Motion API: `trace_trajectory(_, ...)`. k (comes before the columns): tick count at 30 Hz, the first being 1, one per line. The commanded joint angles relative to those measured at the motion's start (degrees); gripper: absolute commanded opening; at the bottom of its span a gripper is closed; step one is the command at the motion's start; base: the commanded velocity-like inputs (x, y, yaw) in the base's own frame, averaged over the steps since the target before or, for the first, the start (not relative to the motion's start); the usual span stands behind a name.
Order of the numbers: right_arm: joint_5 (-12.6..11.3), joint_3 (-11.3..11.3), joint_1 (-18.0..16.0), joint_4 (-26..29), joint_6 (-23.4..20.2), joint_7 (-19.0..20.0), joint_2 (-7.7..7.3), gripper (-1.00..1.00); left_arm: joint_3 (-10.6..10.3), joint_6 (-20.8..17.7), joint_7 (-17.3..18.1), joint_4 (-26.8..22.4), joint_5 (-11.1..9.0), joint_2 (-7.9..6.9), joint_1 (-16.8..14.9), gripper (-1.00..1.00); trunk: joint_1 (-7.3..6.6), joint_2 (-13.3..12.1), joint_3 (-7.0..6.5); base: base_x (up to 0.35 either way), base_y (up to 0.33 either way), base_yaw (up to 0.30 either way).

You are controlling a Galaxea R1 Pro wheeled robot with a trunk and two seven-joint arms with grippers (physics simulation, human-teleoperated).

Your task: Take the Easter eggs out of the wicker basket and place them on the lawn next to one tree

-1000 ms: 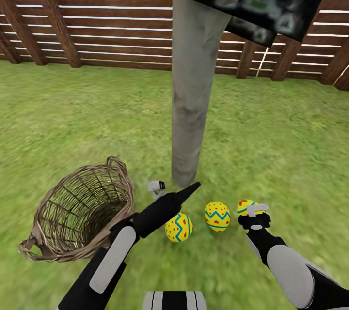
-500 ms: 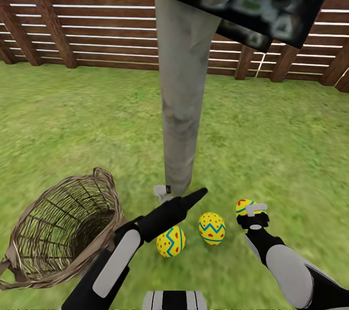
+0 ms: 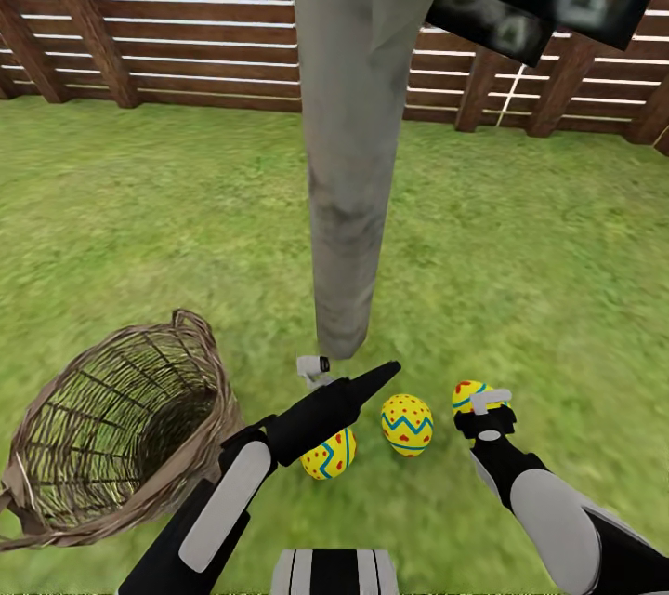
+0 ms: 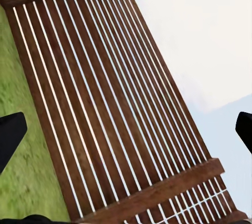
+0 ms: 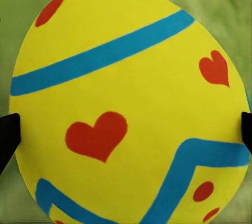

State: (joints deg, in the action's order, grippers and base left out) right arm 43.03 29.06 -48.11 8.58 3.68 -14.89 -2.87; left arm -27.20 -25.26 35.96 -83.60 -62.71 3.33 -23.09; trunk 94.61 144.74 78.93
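**Right claw holding the third egg, by the trunk**

The right gripper point(image 3: 485, 409) sits low over the lawn point(image 3: 520, 232) with the right-hand egg point(image 3: 467, 395) held in it; in the right wrist view that egg point(image 5: 131, 108) fills the space between the two dark fingertips at the frame's edges. The left gripper point(image 3: 348, 372) hangs above the grass near the foot of the tree point(image 3: 348, 158), its fingertips set wide in its wrist view with nothing between them.

The other two eggs lie on the grass in a loose row close to the pale grey trunk: the left egg point(image 3: 327, 456) partly under the left arm, the middle egg point(image 3: 407, 424) just beside it. The wicker basket point(image 3: 111, 432) stands well to their left, tilted, its inside bare of eggs. The mottled green turf runs back to a brown slatted fence point(image 3: 167, 28) closing the garden.
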Motion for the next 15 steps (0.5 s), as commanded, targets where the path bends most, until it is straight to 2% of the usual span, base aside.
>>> trace_trajectory(1, 0.5, 0.5, -0.1, -0.1, 0.3, -0.1, 0.09, -1.0, 0.0, -0.5, 0.0, 0.0, -0.6, 0.01, 0.0, 1.0, 0.01, 0.0, 0.26, 0.0, 0.0, 0.0)
trace_trajectory(5, 1.0, 0.2, -0.1, 0.4, 0.7, -0.1, 0.24, -1.0, 0.0, -0.5, 0.0, 0.1, -0.6, 0.01, 0.0, 1.0, 0.11, 0.1, 1.15, 0.0, 0.0, 0.0)
trace_trajectory(8, 1.2, 0.1, -0.1, 2.9, 0.6, -0.2, 0.31, -1.0, -0.2, -0.5, -0.1, 0.1, -0.5, 0.06, 0.0, 1.0, 0.19, 0.1, 1.81, 0.0, 0.0, 0.0)
trace_trajectory(11, 1.2, -1.0, -0.1, 5.4, 0.7, -0.2, 0.47, -1.0, -0.2, -0.5, 0.0, 0.0, -0.5, 0.03, 0.0, 1.0, 0.27, 0.2, 2.48, 0.0, 0.0, 0.0)
trace_trajectory(15, 0.8, -1.1, -2.5, 3.6, -0.2, -0.1, 0.06, -1.0, -0.2, -0.5, 0.0, 0.0, -0.6, 0.07, 0.0, 1.0, 0.37, 0.2, 3.37, 0.0, 0.0, 0.0)
